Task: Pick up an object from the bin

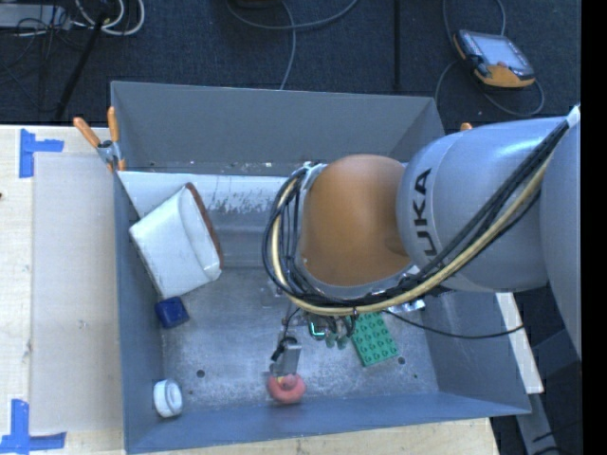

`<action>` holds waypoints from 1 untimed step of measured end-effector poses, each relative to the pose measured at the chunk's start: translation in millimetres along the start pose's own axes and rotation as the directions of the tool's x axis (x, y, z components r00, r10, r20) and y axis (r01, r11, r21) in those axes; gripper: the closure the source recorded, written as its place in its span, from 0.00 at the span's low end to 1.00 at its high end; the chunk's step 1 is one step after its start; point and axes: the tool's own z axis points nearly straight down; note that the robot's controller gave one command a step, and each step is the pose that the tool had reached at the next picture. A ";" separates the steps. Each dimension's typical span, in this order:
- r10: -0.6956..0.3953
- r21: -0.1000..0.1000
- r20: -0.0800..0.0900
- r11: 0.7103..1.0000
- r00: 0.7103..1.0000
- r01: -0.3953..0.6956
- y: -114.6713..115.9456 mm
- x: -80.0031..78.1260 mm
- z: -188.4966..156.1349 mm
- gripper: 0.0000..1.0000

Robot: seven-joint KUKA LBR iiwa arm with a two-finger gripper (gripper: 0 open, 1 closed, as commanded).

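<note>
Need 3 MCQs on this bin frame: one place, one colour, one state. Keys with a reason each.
1. Where is the gripper?
A. just above the red round thing by the near wall of the bin
B. over the far left corner
C. outside the bin

2. What colour is the studded plate under the arm?
A. yellow
B. black
C. green

3. The white cup at the left is:
A. upright
B. tipped on its side
C. upside down on the plate

Key:
1 A: it hangs right over that thing.
2 C: the studs are plainly green.
3 B: its brown rim faces sideways.

Bin [228,368]: matt grey metal, scuffed. Green plate [376,339]: studded plastic. White cup [175,240]: smooth, prob. plastic.
</note>
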 end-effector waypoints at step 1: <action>-0.456 0.005 0.019 0.890 0.890 0.456 -11.9 31.2 83.3 0.00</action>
